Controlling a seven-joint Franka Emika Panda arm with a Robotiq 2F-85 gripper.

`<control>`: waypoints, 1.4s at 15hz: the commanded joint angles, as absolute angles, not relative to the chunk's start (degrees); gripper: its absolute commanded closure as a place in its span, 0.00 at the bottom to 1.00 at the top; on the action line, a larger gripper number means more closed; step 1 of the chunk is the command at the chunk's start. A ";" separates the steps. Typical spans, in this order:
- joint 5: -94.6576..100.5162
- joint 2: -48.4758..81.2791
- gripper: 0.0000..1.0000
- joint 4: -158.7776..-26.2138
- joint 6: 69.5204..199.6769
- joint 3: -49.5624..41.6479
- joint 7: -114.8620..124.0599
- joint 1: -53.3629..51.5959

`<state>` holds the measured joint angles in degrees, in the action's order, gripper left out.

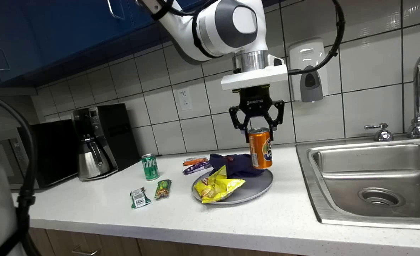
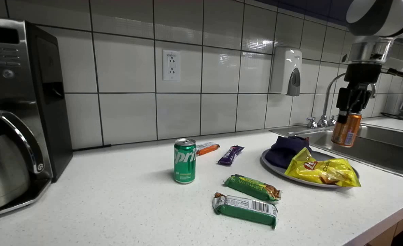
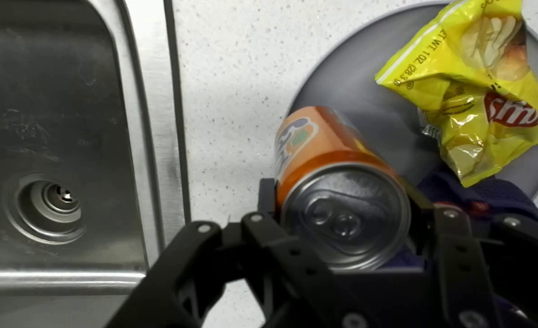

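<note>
An orange can clamped near its top, above the sink-side edge of a plate

The jaws are clamped on the orange can just below its upper rim, one on each side, and hold it clear of the desk with a lean that shows in both exterior views. In the wrist view it lies between the sink and the yellow chip bag, with a dark cloth on the plate near it. The gap beneath is hard to judge.

With so high a grip, the low end is likely to swing if knocked, so move slowly and avoid sharp turns. Keep the squeeze even: too hard a pinch may dent the thin wall. Take out the lean before the base meets anything, so it lands flat. Avoid the plate's edge and the dark cloth; either would make poor footing. Part the jaws only once the base bears fully, then lift straight up.
</note>
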<state>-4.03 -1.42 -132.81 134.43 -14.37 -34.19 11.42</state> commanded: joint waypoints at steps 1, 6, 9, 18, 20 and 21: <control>-1.61 -4.54 0.62 -134.14 132.39 -15.16 -34.14 12.97; 0.16 -6.06 0.62 -135.92 132.14 -16.30 -34.01 13.76; 0.95 -6.29 0.62 -136.89 132.56 -16.89 -33.78 14.03; 3.41 -5.13 0.62 -139.28 133.65 -18.61 -33.78 15.32; 3.38 -4.79 0.62 -139.76 134.22 -18.71 -33.75 15.31; 3.54 -4.52 0.62 -139.93 134.49 -18.70 -33.60 15.29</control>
<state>2.20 -3.82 -139.14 133.88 -19.00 -34.18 14.46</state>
